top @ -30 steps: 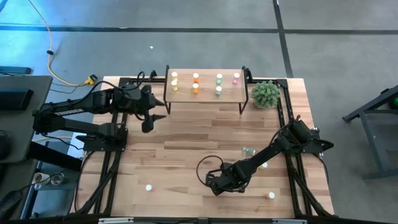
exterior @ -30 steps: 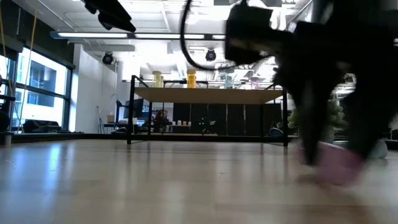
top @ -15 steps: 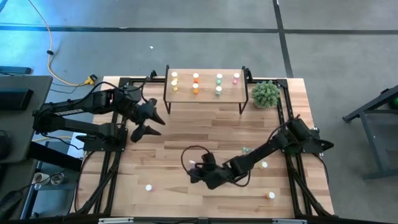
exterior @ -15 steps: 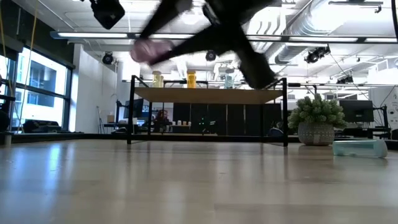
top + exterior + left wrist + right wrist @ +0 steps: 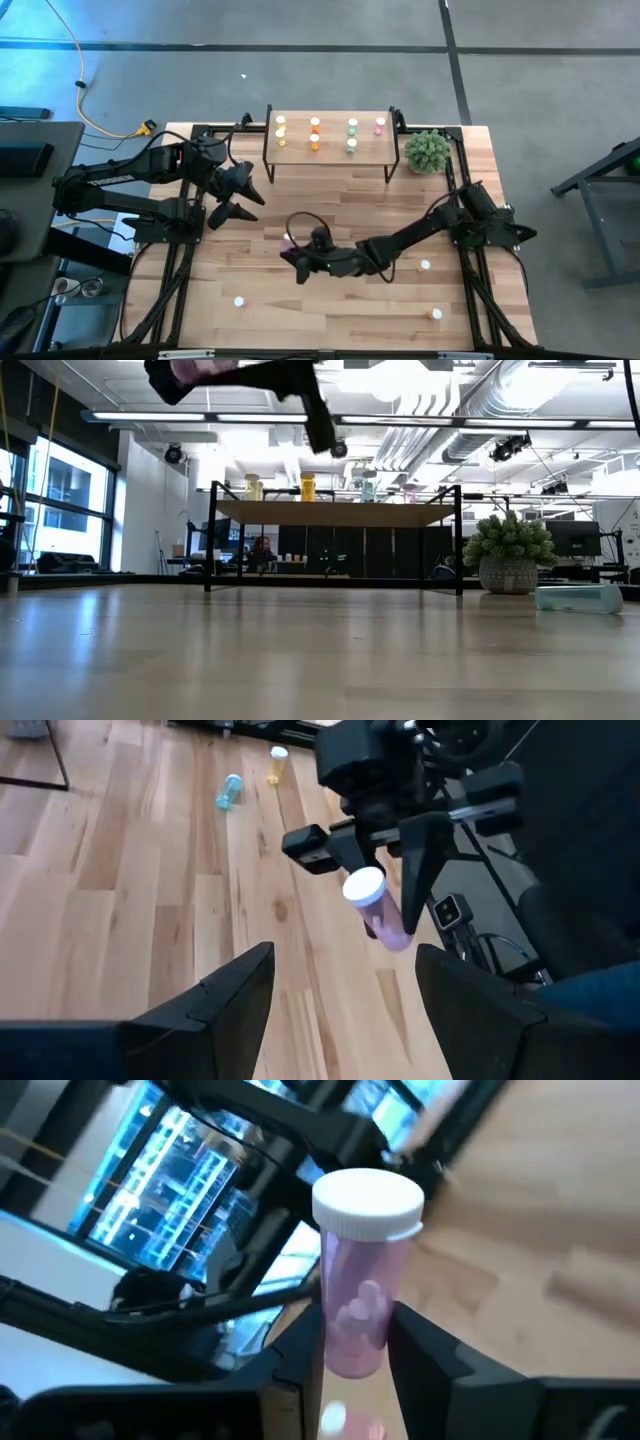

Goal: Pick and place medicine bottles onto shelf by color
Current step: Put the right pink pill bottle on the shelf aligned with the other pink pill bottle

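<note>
Right gripper (image 5: 291, 250) of mine pinches a pink bottle (image 5: 362, 1285), my two fingers (image 5: 432, 1352) pressed against its lower body and its white cap sticking out past them; I hold it in the air over the middle of the tabletop (image 5: 300, 310), ahead of the shelf (image 5: 330, 150) and apart from it; in the left wrist view the same bottle (image 5: 378, 910) shows tilted, cap toward that camera; in the low view my arm passes as a dark blur near the top edge.

Left gripper (image 5: 245, 196) of mine hangs with its fingers (image 5: 225, 1005) spread wide and nothing between them, off the shelf's left front corner, near my right one.

On the shelf stand bottles in four groups: yellow (image 5: 281, 128) at the left, then orange (image 5: 315, 133), then green (image 5: 352, 134), and one pink (image 5: 380, 125) at the right.

Loose bottles on the tabletop: one near the front left (image 5: 239, 301), an orange one near the front right (image 5: 436, 314), one beside my right arm (image 5: 425, 266); a green one (image 5: 578, 598) lies on its side at the right; a plant ball (image 5: 427, 151) sits right of the shelf.
</note>
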